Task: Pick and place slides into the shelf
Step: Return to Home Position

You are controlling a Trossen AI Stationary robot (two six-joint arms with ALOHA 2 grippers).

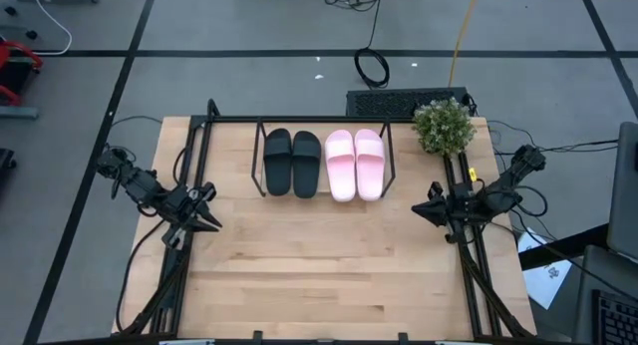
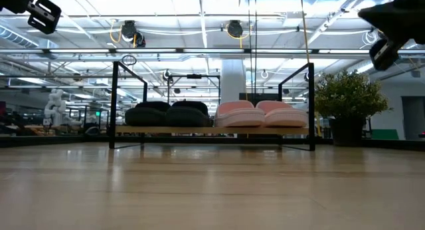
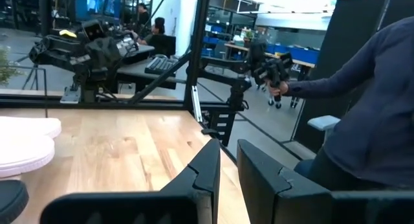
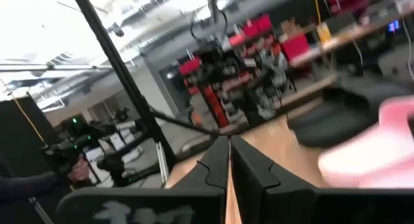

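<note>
All four slides sit on the shelf (image 1: 324, 122), side by side on its board: the black pair (image 1: 291, 163) fills the half toward my left arm, the pink pair (image 1: 355, 165) the half toward my right arm, and the inner black and pink slides are just beside each other. From table level the shelf's board (image 2: 212, 130) looks flat, with both pairs lying flat on it.

My left gripper (image 1: 211, 221) hangs in front of the shelf and out past its left end, well apart from the black pair. On its wrist camera the jaws are drawn in to a narrow slit and hold nothing.

My right gripper (image 1: 418, 209) is mirrored off the shelf's right end, also in front of it and clear of the pink pair. Its wrist camera shows the jaws pressed together, empty.

A potted plant (image 1: 444, 126) stands just past the shelf's right end. A person in a dark sleeve (image 3: 369, 120) shows beyond the table (image 1: 319, 275), off the side opposite the shelf
</note>
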